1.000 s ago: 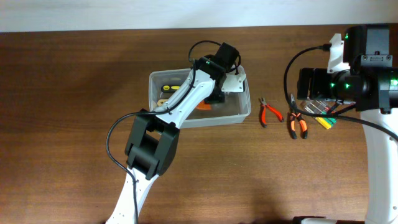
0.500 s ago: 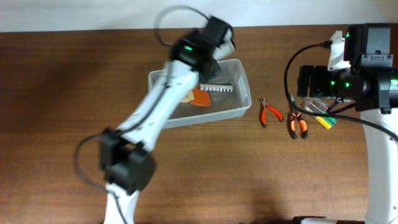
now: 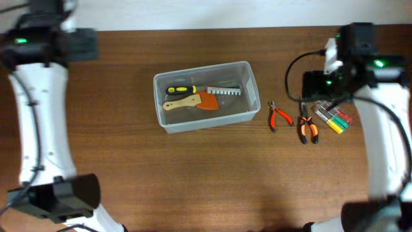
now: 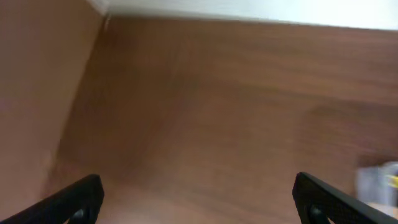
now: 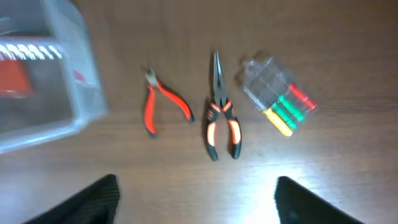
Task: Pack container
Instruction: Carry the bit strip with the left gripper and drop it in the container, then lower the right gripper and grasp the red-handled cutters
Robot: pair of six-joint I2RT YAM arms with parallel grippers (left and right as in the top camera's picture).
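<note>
The clear plastic container (image 3: 255, 103) stands mid-table. It holds a yellow-and-black handled tool (image 3: 180, 89), a wood-handled orange scraper (image 3: 193, 102) and a notched metal spreader (image 3: 225, 91). My left gripper (image 3: 82, 45) is at the far back left, away from the container. In the left wrist view it (image 4: 199, 205) is open and empty over bare wood, and a corner of the container (image 4: 380, 180) shows at the right edge. My right gripper (image 3: 315, 84) hovers to the right of the container. In the right wrist view it (image 5: 199, 205) is open and empty.
Red-handled cutters (image 3: 278, 116) (image 5: 163, 106), orange-and-black long-nose pliers (image 3: 307, 127) (image 5: 221, 121) and a clear pack of coloured screwdrivers (image 3: 333, 118) (image 5: 278, 99) lie on the wood right of the container (image 5: 43, 93). The table's back edge meets a white wall (image 4: 249, 9).
My left arm has swung out of the container to the far back left, empty. The right arm has shifted a little, uncovering the screwdriver pack.
</note>
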